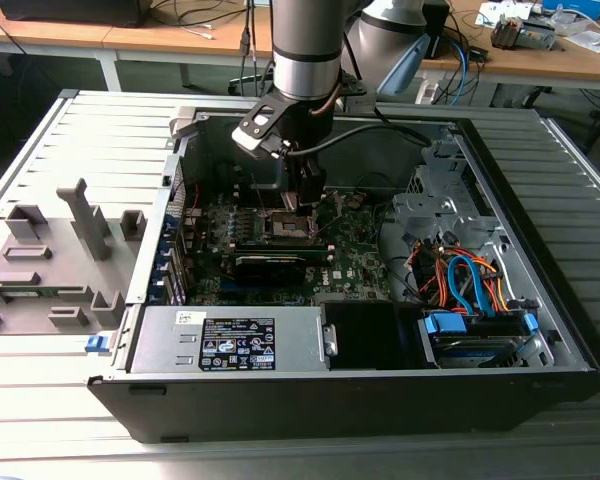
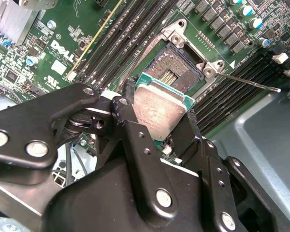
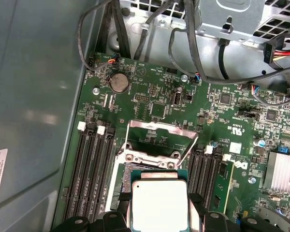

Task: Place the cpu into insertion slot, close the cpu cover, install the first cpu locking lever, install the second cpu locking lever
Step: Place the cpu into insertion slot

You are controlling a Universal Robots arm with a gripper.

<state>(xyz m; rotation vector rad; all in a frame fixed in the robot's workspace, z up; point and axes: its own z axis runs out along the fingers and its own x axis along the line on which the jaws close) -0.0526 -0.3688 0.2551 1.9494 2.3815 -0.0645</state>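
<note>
My gripper (image 1: pixel 302 203) hangs inside the open computer case, just above the motherboard's insertion slot (image 1: pixel 290 228). It is shut on the cpu (image 2: pixel 159 108), a small square chip with a pale silver top on a green base, pinched by its two opposite edges between the black fingers (image 2: pixel 128 113). In both wrist views the chip hovers beside and slightly over the bare slot (image 2: pixel 180 67), tilted a little. The cpu cover (image 3: pixel 157 129) stands raised at the slot's far side. A thin locking lever (image 2: pixel 251 83) sticks out sideways, and another lever (image 3: pixel 186 152) leans by the cover.
Black memory slots (image 3: pixel 89 174) flank the socket on both sides. A long black card (image 1: pixel 270 262) lies just in front of it. The power supply (image 1: pixel 240 340) and a bundle of coloured cables (image 1: pixel 465 280) fill the case front. Grey fixtures (image 1: pixel 60 250) stand on the exterior view's left.
</note>
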